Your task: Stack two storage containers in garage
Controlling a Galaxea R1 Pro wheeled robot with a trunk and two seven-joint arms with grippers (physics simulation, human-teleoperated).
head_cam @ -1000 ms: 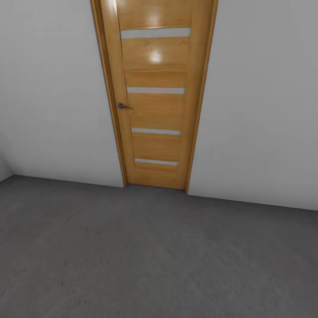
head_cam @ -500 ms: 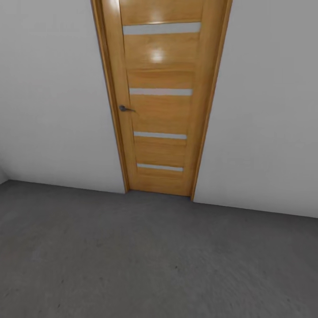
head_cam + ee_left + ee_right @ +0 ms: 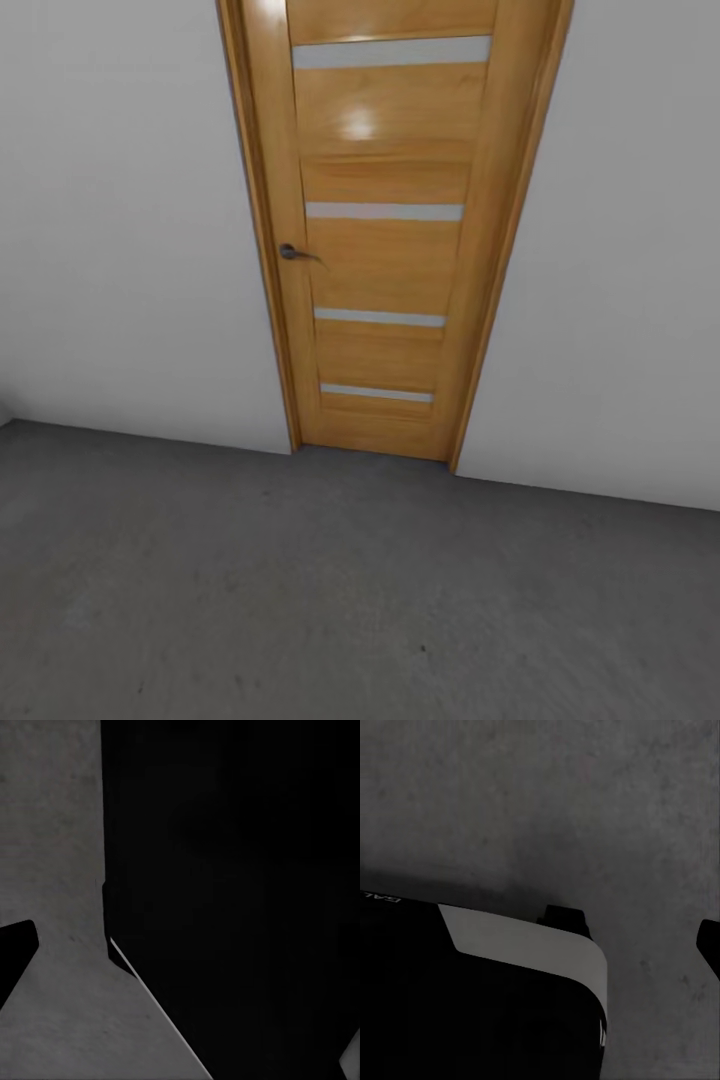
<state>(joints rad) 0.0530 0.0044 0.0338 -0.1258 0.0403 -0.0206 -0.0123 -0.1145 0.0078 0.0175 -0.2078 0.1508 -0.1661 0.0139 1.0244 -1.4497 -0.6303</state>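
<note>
Neither gripper's fingers can be made out clearly, so I cannot tell whether either hand is open or closed, and nothing orange-red sits near either one. Below the left wrist camera lies the dark grey, matte, concrete-like floor (image 3: 52, 832), beside a large black part of the robot's own body (image 3: 240, 870). Under the right wrist the same floor spreads out, with the robot's black base with a pale grey panel (image 3: 521, 945) close by.

Farther ahead stands a closed, glossy honey-coloured wooden door with pale horizontal strips (image 3: 385, 250), its small dark lever handle (image 3: 292, 252) on the left, set in a plain white wall (image 3: 120, 250).

Over the last second the door has grown larger and slid right in the head view: the robot is rolling toward it. The storage containers are nowhere near the hands, so this looks like travel to fetch one.
</note>
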